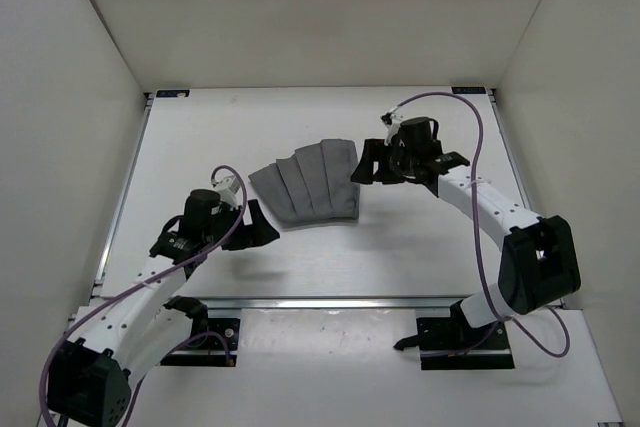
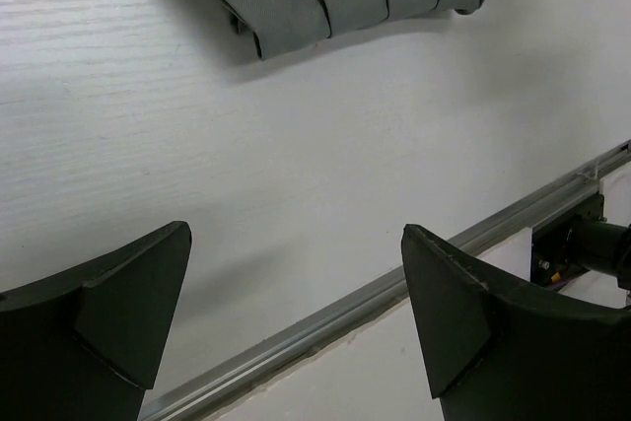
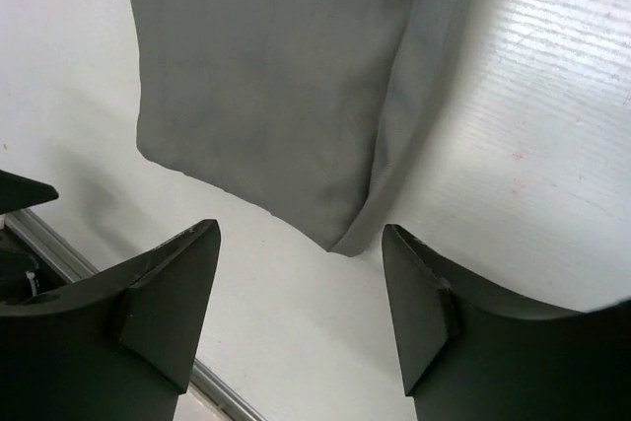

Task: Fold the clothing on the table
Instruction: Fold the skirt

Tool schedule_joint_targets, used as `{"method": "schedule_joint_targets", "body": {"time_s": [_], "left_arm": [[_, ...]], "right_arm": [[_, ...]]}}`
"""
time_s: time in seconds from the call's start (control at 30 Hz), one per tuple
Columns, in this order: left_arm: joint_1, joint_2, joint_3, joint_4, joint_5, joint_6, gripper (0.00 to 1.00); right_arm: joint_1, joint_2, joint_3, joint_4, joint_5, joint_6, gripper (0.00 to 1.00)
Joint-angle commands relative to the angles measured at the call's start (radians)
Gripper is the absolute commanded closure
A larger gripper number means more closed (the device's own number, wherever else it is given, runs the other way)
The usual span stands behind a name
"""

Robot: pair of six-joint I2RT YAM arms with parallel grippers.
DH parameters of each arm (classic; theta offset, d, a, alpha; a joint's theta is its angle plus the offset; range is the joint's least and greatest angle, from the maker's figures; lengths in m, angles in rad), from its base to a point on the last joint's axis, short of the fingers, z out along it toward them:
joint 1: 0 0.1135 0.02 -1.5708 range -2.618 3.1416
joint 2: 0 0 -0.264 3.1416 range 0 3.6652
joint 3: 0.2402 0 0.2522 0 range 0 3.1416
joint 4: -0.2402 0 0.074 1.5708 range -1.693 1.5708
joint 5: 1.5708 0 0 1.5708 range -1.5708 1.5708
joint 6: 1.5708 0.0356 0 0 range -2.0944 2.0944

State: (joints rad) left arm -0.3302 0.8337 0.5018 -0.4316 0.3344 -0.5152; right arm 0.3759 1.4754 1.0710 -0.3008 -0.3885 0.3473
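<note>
Nearest the lens in each wrist view are the black fingers themselves. The left fingers (image 2: 118, 313) are spread wide over bare tabletop (image 1: 420, 237), holding nothing. The right fingers (image 3: 158, 313) are spread as well and also empty. The clothing (image 1: 310, 185) lies mid-tabletop between the two arms. The left fingers sit a little off its near-left corner, and the right fingers sit just beside its right edge, above the near-right corner.

The main risk, as I judge it, is a shallow pinch. If the fingers catch only the top layer, the pleats could fan open and undo the stack. The smooth tabletop might also let the whole piece slide instead of folding. If the two arms lift unevenly, the crease would skew. The right fingers are close enough that a careless descent could snag the edge.

The garment is dark grey and fan-shaped, with several long pleat panels lying flat side by side. Its right edge looks thick and doubled, which suggests layered cloth.
</note>
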Motion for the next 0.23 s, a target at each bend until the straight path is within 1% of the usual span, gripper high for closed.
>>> {"method": "schedule_joint_targets", "body": {"time_s": [0.0, 0.13, 0.2], "left_arm": [[-0.012, -0.030, -0.014, 0.031, 0.023, -0.005, 0.02], [0.017, -0.042, -0.022, 0.008, 0.014, 0.014, 0.01], [0.042, -0.048, -0.031, 0.008, 0.031, 0.026, 0.02]], "right_arm": [[0.027, -0.018, 0.030, 0.051, 0.043, -0.036, 0.35], [0.040, -0.013, 0.009, 0.080, 0.020, -0.021, 0.32], [0.040, -0.012, 0.007, 0.080, 0.037, -0.030, 0.31]]}}
